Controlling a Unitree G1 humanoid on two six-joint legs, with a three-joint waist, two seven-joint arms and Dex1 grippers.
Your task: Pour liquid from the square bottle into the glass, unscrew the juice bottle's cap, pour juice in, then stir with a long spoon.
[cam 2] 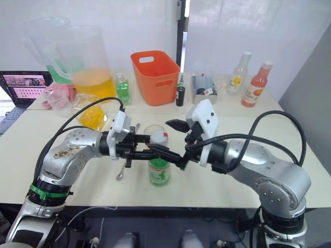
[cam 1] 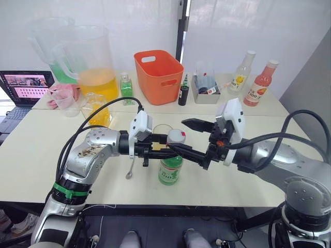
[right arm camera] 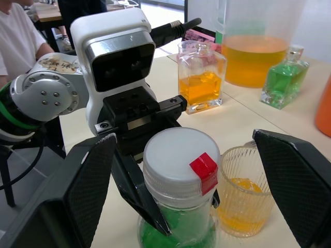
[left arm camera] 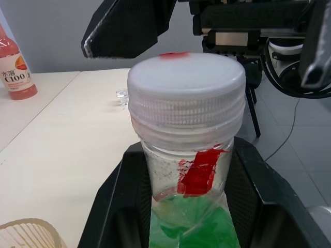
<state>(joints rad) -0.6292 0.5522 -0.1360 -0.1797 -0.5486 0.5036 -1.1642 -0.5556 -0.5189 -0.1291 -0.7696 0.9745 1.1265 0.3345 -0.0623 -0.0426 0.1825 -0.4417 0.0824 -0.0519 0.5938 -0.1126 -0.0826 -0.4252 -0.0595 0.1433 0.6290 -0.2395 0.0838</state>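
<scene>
while your left gripper [cam 1: 164,147] clamps the neck of the green juice bottle [cam 1: 170,169] standing near the table's [cam 1: 31,155] front edge, your right gripper [right arm camera: 186,170] sits spread wide around its white cap [right arm camera: 178,160]. you'll see the ribbed glass [right arm camera: 243,199] holding orange liquid, standing behind the bottle.

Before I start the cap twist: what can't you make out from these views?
- Long spoon: head views, upper handle hidden behind the left gripper.
- Juice bottle: left wrist view, base cut off by the bottom edge.
- Glass: right wrist view, partly hidden behind the white cap.
- Whether the cap has loosened: no view tells.
</scene>
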